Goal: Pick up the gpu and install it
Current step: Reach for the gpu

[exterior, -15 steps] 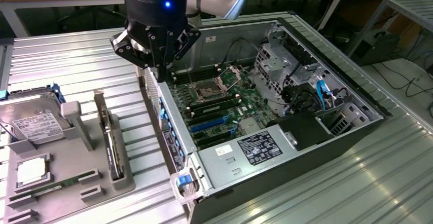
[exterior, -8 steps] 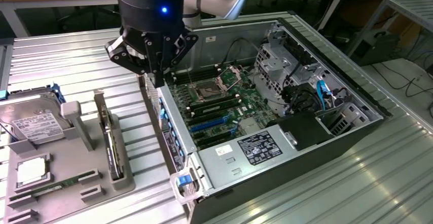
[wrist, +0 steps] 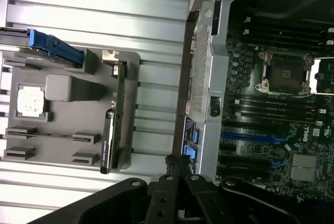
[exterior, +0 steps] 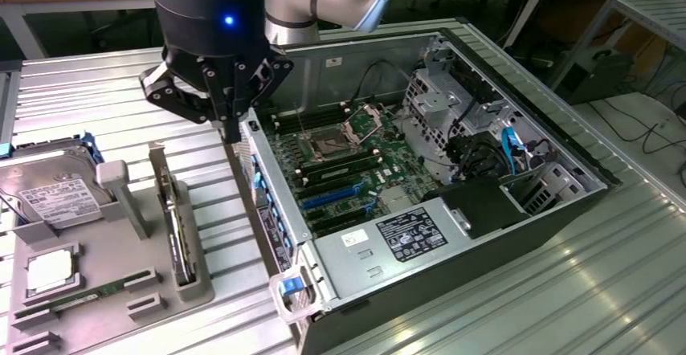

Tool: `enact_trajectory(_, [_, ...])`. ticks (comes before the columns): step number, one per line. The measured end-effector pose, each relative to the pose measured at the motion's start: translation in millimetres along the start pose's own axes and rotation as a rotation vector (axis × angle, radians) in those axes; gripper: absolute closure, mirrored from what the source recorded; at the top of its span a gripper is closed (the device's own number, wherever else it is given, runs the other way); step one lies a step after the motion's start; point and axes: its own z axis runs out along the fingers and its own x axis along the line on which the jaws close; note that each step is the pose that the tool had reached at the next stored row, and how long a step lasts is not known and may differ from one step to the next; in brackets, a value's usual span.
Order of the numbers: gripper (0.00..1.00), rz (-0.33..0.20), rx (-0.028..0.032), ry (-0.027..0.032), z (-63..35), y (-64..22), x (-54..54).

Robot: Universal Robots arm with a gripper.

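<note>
Over the rear wall of the open computer case (exterior: 429, 178), in the exterior view, your end effector (exterior: 227, 127) hangs with its fingers clenched together and nothing between them (the blue light on its body is lit). Below it and off to the exterior view's left, well apart from the fingertips, the gpu (exterior: 178, 228) stands on its long edge in a slot of the grey holder (exterior: 112, 246). Farther from the end effector on that same holder you have the hard drive (exterior: 48, 198) with its white label, a square processor (exterior: 48, 271) lying flat, and a narrow RAM stick (exterior: 80, 297). On the other side of the end effector, toward the exterior view's right, the case lies open on the ribbed metal bench (exterior: 118, 90). Its green motherboard (exterior: 343, 174) faces up, and the labelled power supply (exterior: 413, 234) sits farther off.

From the wrist view, your end effector (wrist: 176, 167) appears as black linkages meeting at closed tips, empty, poised over the edge of the case (wrist: 206, 93). The gpu (wrist: 112, 125) sits to one side of those tips, apart from them, seen edge-on in the holder (wrist: 68, 119) with its silver bracket (wrist: 109, 56) at one end. The hard drive (wrist: 52, 46) (blue-trimmed here) and the processor (wrist: 30, 101) lie beyond the gpu. The motherboard (wrist: 276, 130) with its open socket (wrist: 287, 72) lies on the opposite side of the tips. The bench (wrist: 104, 4) shows between holder and case.
</note>
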Motion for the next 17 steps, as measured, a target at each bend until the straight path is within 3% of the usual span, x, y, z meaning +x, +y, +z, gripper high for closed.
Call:
enact_trajectory(11, [0.89, 0.0, 0.0, 0.0, -0.3, 3.4, 31.8])
enact_trajectory(17, [0.89, 0.0, 0.0001, 0.0001, -0.3, 1.4, 41.1])
